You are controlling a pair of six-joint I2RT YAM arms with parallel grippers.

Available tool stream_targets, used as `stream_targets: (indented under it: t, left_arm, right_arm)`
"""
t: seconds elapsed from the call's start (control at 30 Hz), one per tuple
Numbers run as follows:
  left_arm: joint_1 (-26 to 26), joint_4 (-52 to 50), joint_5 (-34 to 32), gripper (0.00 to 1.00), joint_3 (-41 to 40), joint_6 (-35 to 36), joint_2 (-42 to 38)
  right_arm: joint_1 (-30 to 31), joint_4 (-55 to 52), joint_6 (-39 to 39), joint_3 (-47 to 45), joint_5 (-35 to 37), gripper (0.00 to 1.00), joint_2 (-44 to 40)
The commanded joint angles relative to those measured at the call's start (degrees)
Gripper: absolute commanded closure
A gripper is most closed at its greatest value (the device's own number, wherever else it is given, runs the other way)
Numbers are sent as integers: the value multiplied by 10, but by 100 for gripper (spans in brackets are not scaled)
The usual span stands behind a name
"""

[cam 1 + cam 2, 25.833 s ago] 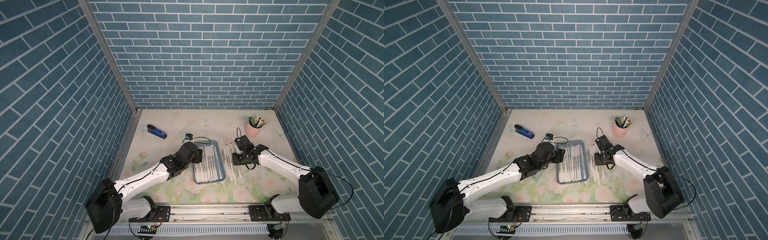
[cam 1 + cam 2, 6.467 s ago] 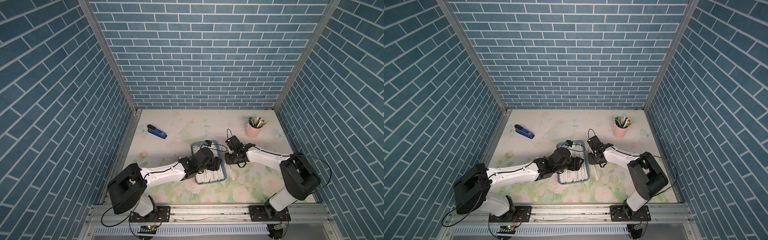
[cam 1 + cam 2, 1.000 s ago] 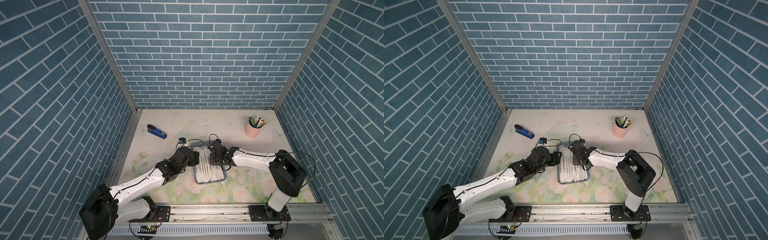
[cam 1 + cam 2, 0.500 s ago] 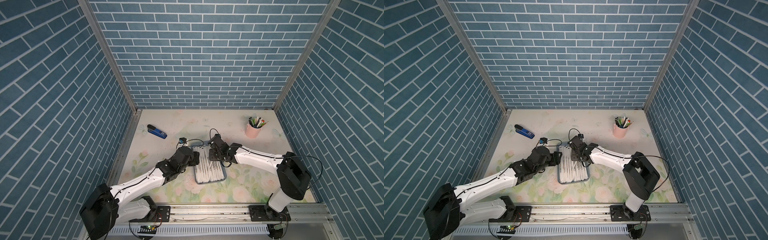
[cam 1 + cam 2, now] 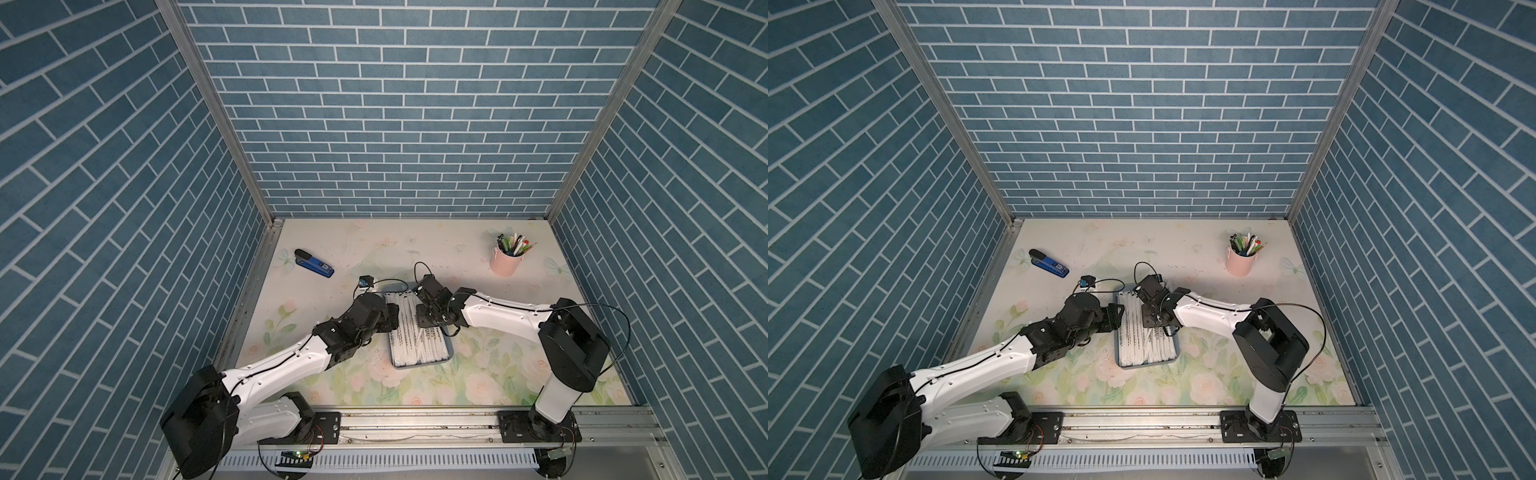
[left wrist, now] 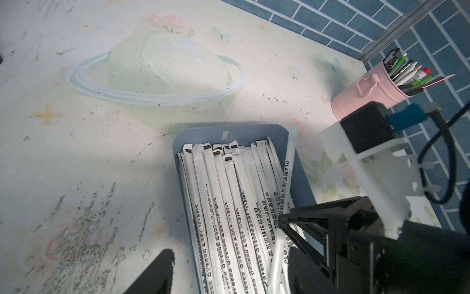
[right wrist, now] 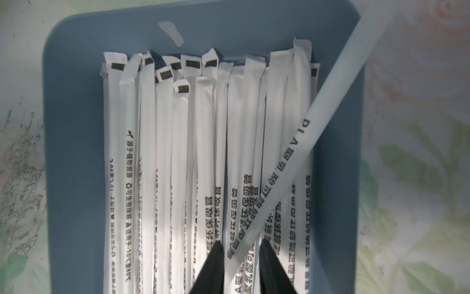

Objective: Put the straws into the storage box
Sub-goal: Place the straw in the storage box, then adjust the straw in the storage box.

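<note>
The storage box is a blue-grey tray in the middle of the table, and the straws lie side by side in it. One straw lies slantwise on top, its far end poking over the rim. My right gripper hovers over the tray, open, with that slanted straw loose between its fingers. My left gripper stands open at the tray's left rim, one finger outside it.
A pink cup of pens stands at the back right. A blue-and-black stapler lies at the back left. A torn scrap of paper sits on the tray floor beyond the straw ends. Brick walls close three sides.
The right gripper's jaws have parted and the slanted straw now rests on the pile. The left arm has held still. Straws that lay on the table right of the tray earlier are gone from there.
</note>
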Motion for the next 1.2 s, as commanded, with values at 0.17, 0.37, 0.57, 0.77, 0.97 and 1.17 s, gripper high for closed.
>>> stream_targets:
  t: [0.17,0.37,0.57,0.77,0.97,1.17]
  left_arm:
    - [2,-1,-5,26,7,12,-4]
    - [2,-5,-7,26,5,13,-9]
    - [2,-3,-8,26,4,15,-7]
    - [2,3,-3,26,12,14,3]
    - [2,-3,-4,26,17,18,4]
    - [2,-4,-4,26,21,19,6]
  right_arm:
    - [1,21,24,8,-4,70,40]
    - [1,8,13,7,-4,83,27]
    - [-10,-23,-30,-1,-46,84,-5]
    - [-26,-24,-63,-9,-87,83,1]
    - [-33,-15,-74,-20,-104,76,21]
    - [-30,-57,-87,8,-50,69,1]
